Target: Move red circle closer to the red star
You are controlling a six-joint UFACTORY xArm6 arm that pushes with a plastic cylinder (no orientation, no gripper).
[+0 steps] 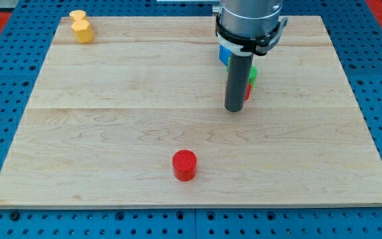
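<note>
The red circle point(184, 164) lies on the wooden board near the view's bottom, a little left of centre. My tip point(234, 109) rests on the board right of centre, well above and to the right of the red circle. Just behind the rod, a red block point(247, 90) shows as a sliver; its shape is hidden, so I cannot tell whether it is the red star. A green block point(252, 73) and a blue block point(224, 54) sit there too, mostly hidden by the rod and arm.
A yellow block point(81, 27) stands at the board's top left corner. The wooden board point(111, 133) lies on a blue perforated table. The arm's body covers the board's top edge right of centre.
</note>
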